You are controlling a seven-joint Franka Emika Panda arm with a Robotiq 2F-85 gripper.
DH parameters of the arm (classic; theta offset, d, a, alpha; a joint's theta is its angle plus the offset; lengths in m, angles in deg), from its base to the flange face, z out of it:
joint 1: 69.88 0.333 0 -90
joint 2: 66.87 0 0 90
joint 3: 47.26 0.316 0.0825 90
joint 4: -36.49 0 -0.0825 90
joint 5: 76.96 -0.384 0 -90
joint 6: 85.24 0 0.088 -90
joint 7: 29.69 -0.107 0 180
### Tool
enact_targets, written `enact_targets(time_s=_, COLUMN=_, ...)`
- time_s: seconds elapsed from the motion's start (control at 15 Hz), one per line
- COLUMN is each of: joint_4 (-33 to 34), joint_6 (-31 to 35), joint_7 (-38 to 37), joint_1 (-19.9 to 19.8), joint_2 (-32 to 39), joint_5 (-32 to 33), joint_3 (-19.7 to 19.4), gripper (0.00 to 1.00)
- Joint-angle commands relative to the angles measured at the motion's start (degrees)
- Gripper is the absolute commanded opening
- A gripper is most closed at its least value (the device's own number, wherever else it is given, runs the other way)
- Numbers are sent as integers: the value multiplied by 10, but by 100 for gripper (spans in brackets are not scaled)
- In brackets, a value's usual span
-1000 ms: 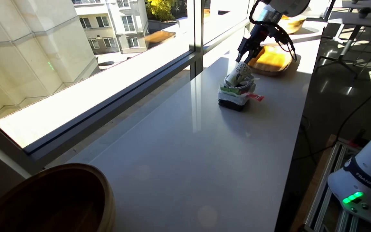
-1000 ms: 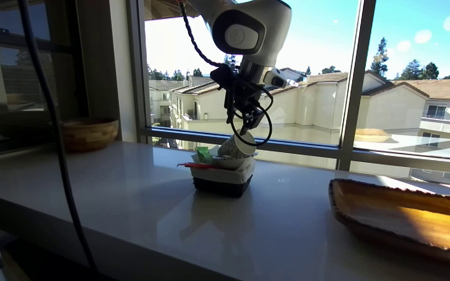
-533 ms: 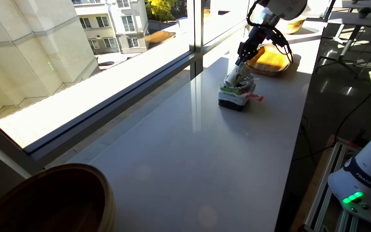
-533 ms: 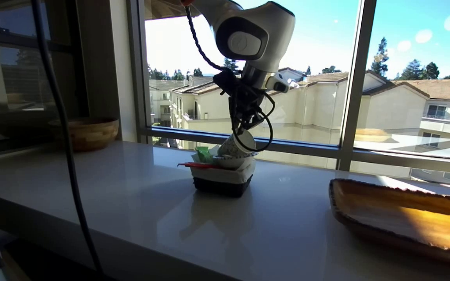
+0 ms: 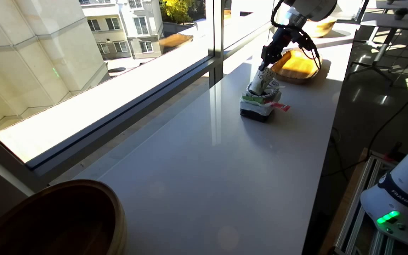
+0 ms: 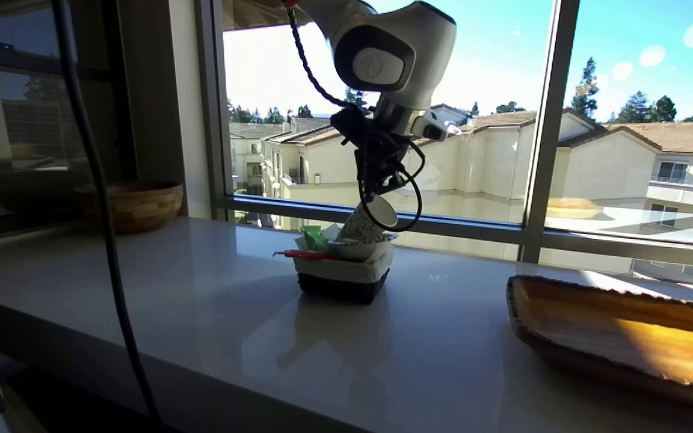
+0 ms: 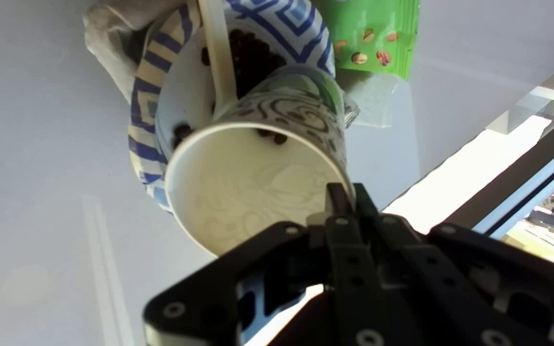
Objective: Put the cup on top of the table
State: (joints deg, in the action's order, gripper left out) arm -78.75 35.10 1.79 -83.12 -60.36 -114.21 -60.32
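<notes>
The cup (image 7: pixel 301 113) is a white paper cup with brown swirls and a green patch. It leans in a blue-patterned bowl (image 7: pixel 144 120), its mouth facing the wrist camera. My gripper (image 7: pixel 352 197) is shut on the cup's rim, one finger (image 7: pixel 338 199) inside and one outside. In both exterior views the tilted cup (image 5: pixel 260 83) (image 6: pixel 361 225) stands above a small lined basket (image 5: pixel 255 115) (image 6: pixel 341 287), with its base still down in the bowl. The light-grey table (image 5: pixel 207 194) carries the basket.
A green nut packet (image 7: pixel 375 36) and a red packet (image 5: pixel 281 106) stick out of the basket. A pale spoon-like handle (image 7: pixel 218 53) touches the cup. A wooden tray (image 6: pixel 563 355) lies nearby, and a large wooden bowl (image 5: pixel 119 216) sits farther off. Window frames (image 5: pixel 218 39) line one side.
My gripper has come down to the cup and its fingers have closed on the rim. The cup has tipped slightly more upright.
</notes>
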Motion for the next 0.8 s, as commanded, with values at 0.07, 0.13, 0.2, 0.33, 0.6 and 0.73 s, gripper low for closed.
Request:
enact_targets(time_s=0.07, joint_4=1, joint_6=-11, joint_7=-14, joint_1=-4, joint_2=-14, joint_5=11, joint_3=11, gripper=1)
enact_targets(time_s=0.13, joint_4=-2, joint_6=-5, joint_7=-23, joint_1=-2, joint_2=-26, joint_5=20, joint_3=12, gripper=1)
enact_targets(time_s=0.2, joint_4=-1, joint_6=-11, joint_7=-32, joint_1=0, joint_2=-39, joint_5=27, joint_3=14, gripper=1)
enact_targets(time_s=0.33, joint_4=-1, joint_6=-11, joint_7=-26, joint_1=7, joint_2=-69, joint_5=42, joint_3=20, gripper=1)
enact_targets(time_s=0.6, joint_4=-23, joint_6=-11, joint_7=23, joint_1=33, joint_2=-136, joint_5=115, joint_3=39, gripper=1)
enact_targets(time_s=0.73, joint_4=-40, joint_6=2, joint_7=33, joint_1=54, joint_2=-165, joint_5=147, joint_3=53, gripper=1)
